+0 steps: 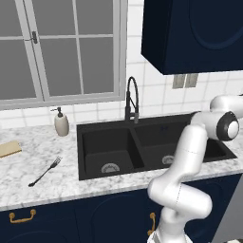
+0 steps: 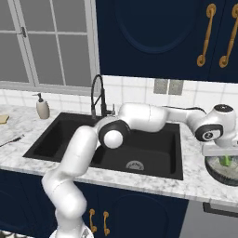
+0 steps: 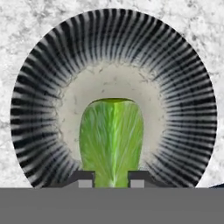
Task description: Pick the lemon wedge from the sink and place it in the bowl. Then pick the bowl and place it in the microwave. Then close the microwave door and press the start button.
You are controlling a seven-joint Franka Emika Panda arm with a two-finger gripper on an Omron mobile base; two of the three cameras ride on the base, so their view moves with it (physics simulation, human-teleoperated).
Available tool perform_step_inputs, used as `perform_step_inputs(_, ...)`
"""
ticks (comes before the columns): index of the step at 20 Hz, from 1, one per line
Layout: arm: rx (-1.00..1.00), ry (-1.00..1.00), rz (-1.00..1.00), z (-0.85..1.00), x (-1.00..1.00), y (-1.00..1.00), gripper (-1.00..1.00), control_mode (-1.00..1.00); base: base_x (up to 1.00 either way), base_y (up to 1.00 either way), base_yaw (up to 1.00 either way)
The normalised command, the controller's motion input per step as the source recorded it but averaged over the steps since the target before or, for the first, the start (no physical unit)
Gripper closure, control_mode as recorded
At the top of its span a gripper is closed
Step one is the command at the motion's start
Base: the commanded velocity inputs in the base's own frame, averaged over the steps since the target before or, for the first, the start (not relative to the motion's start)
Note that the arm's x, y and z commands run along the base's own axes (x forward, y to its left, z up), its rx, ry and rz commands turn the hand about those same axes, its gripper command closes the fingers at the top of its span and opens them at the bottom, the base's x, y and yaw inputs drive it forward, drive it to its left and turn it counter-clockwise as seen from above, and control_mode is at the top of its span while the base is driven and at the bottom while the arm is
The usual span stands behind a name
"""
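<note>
The bowl [image 3: 113,57] lies straight below the hand, dark with fine pale lines around a paler inside, standing on the marble counter right of the sink [image 2: 158,151]. The yellow-green lemon wedge [image 3: 112,135] hangs over the bowl's middle, and my gripper [image 3: 112,180] is shut on it with a finger tip on each side of its near end. From the right base view, the gripper [image 2: 225,157] reaches down just above the bowl [image 2: 217,174], and a bit of the green lemon wedge [image 2: 226,161] shows under it. The black double-basin sink [image 1: 109,142] holds nothing but its drains.
An arched black faucet [image 1: 131,97] stands behind the sink. A soap dispenser [image 1: 60,122], a fork [image 1: 45,172] and a wooden board [image 1: 9,148] sit on the counter to the left. Dark blue wall cabinets [image 2: 158,37] hang overhead.
</note>
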Motion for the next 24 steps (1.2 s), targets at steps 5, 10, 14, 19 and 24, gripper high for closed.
perform_step_inputs(5, 0.0, 0.0, 0.06, -0.42, 0.27, -0.03, -1.0, -1.0, 0.0, 0.0, 0.0)
perform_step_inputs(10, 0.0, 0.0, 0.12, -0.12, 0.11, 0.21, -1.0, -1.0, 0.0, 0.0, 0.0)
perform_step_inputs(14, -0.1, 0.14, 0.15, -0.03, 0.04, 1.0, -1.0, -1.0, 0.0, 0.0, 0.0)
perform_step_inputs(19, -0.15, 0.29, 0.04, -0.73, 0.0, 0.73, -1.0, -1.0, 0.0, 0.0, 0.0)
perform_step_inputs(24, -0.17, 0.31, 0.05, -0.94, 0.32, 0.12, -1.0, -1.0, 0.0, 0.0, 0.0)
